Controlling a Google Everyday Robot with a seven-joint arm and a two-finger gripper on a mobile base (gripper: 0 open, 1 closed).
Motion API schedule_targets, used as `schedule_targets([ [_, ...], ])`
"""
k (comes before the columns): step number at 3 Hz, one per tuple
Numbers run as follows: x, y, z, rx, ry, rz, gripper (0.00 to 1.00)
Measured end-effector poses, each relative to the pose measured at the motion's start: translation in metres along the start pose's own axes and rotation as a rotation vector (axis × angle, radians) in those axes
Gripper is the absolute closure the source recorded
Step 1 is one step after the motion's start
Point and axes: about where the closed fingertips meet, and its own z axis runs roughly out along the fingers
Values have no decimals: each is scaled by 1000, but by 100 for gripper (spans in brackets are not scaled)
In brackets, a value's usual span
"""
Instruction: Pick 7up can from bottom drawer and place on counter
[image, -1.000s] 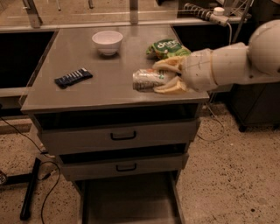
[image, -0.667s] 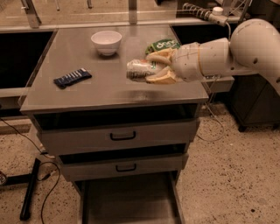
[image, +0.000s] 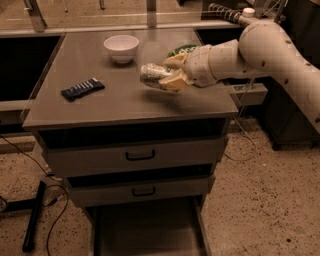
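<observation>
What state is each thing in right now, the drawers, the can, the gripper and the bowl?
7up can, held sideways over the counter
gripper, above the counter, jaws shut on the 7up can
bottom drawer, pulled open
top drawer, shut
middle drawer, shut
bowl, upright on the counter

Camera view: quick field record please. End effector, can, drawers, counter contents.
end effector: over the right-middle of the counter, closed on the 7up can
7up can: on its side in the grasp, over the counter; not in contact with the surface
bottom drawer: pulled open
upper drawers: two, with black handles
on counter: white bowl at the back, dark blue packet at the left, green bag behind the end effector
</observation>
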Motion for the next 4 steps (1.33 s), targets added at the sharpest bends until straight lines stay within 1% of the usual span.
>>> schedule_targets([
  [1,2,-4,21,-36,22,64,100],
  [2,-2,-3,48,-80,15,99,100],
  [3,-4,-3,50,-83,13,99,82],
  [4,-4,-3,50,-83,13,99,59],
])
